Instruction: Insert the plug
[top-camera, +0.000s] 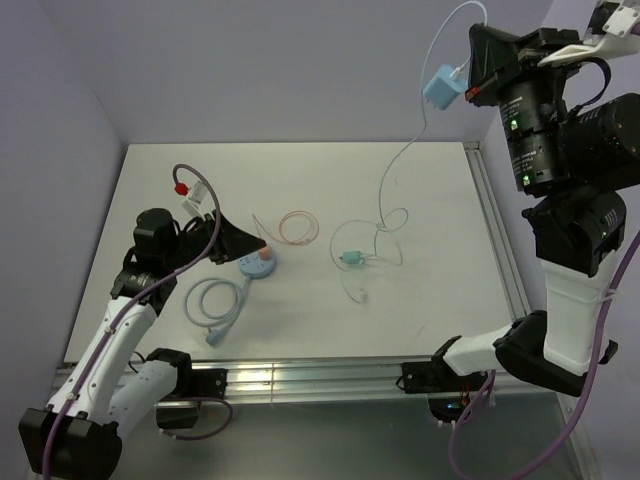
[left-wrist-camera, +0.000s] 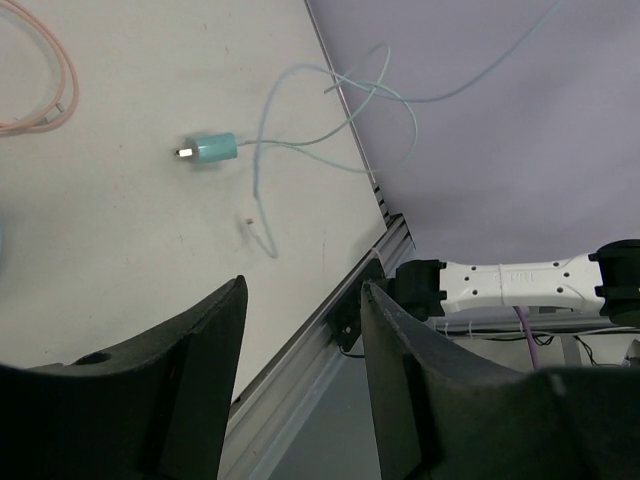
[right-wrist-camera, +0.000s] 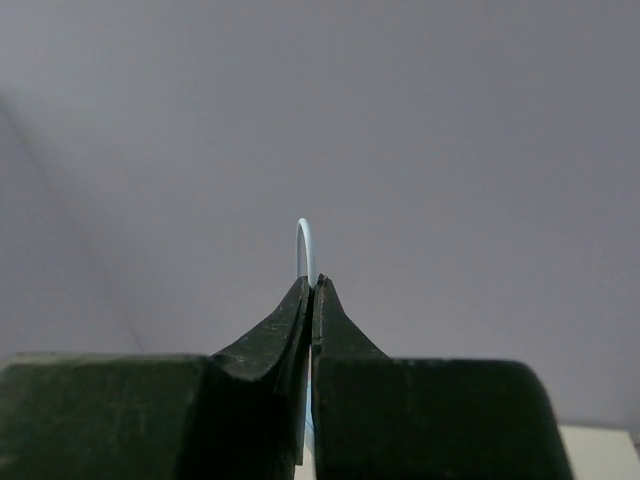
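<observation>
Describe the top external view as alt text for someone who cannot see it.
The right claw, raised high, is shut on a thin pale cable with a light blue charger block dangling from it. The cable trails down to a teal plug on the white table; the left claw sits open by a round blue socket.

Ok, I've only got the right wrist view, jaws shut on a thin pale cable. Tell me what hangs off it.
Observer: A pale blue adapter block dangles beside the right gripper, high above the table.
Operator: Give me the far end.
Observer: The cable drops to the tabletop, where a teal plug lies among its loops.
Operator: Report the other arm.
Observer: The left gripper is held well above the table near a round blue socket, jaws open and empty.
</observation>
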